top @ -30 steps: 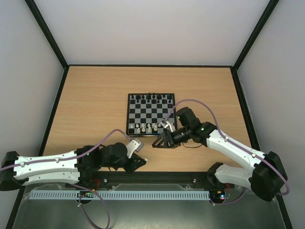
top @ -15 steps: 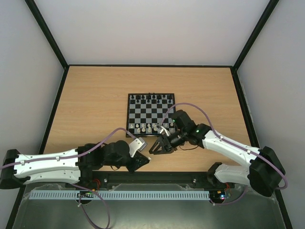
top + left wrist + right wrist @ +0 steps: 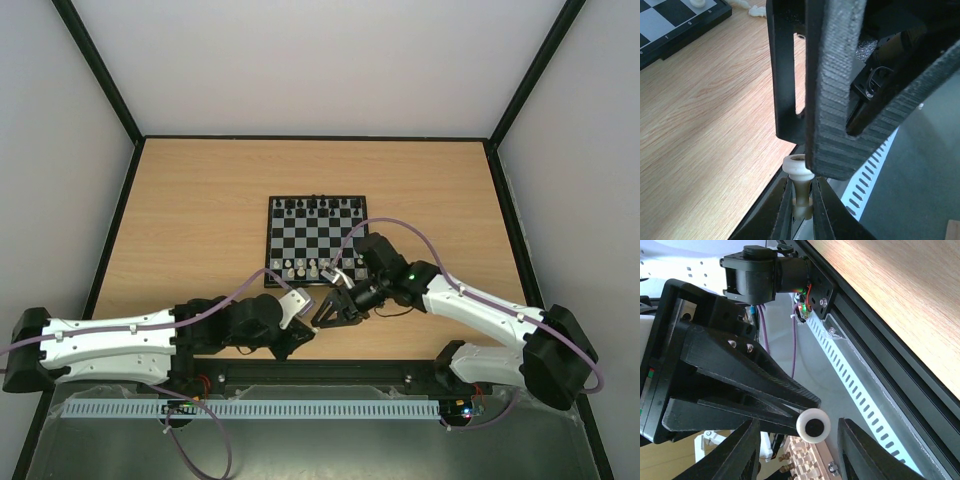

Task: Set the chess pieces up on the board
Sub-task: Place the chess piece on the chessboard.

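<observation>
My left gripper [image 3: 800,194] is shut on the stem of a cream-white chess piece [image 3: 799,176], held over the wood inside the table's near edge. My right gripper [image 3: 797,426] faces it, open. Its jaws stand on either side of the piece's round base [image 3: 813,425], with gaps on both sides. From above, the two grippers meet tip to tip, the left gripper [image 3: 303,322] against the right gripper [image 3: 330,309], just in front of the board [image 3: 316,240]. Several cream-white chess pieces [image 3: 305,267] stand on the board's near row. Loose ones [image 3: 757,10] lie on the wood beside the board [image 3: 670,35].
Black figures [image 3: 318,206] fill the board's far row. A black rail and a slotted white cable duct [image 3: 250,408] run along the table's near edge under the grippers. White walls with black posts close in the table on three sides.
My right gripper has come down and left from the board's near edge to the left gripper's tip, its jaws narrowing. The left arm has shifted a little to the right, still holding the piece.
</observation>
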Robot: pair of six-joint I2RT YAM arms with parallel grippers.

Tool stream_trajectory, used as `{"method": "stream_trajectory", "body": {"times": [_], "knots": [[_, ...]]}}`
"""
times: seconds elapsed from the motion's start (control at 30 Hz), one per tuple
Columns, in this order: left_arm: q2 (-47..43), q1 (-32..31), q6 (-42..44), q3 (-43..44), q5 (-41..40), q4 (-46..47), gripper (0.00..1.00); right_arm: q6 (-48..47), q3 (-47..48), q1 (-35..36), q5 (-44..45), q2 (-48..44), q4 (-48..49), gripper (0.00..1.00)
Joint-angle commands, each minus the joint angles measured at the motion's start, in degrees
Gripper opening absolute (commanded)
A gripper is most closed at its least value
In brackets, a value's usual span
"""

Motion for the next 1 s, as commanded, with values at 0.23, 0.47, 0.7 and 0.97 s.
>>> {"method": "stream_trajectory", "body": {"times": [0.23,0.47,0.7,0.97], "knots": [[1.31,-0.49,1.73,2.52,-2.53,-0.32,0.11,1.11,-0.92,1.01,-0.89,1.0,1.26,0.41],[0.92,-0.47,2.17,3.08,-3.15,-0.74,0.11,0.83,-2.08,1.04,-0.71,1.2,1.74,0.41],[1.3,-0.49,2.51,3.07,-3.75,-0.45,0.11,2.79,-2.23,1.09,-2.3,1.01,4.42,0.35],[1.06,-0.51,2.95,2.74,-3.2,0.53,0.11,3.22,-2.08,1.09,-2.79,1.72,5.29,0.32]]}}
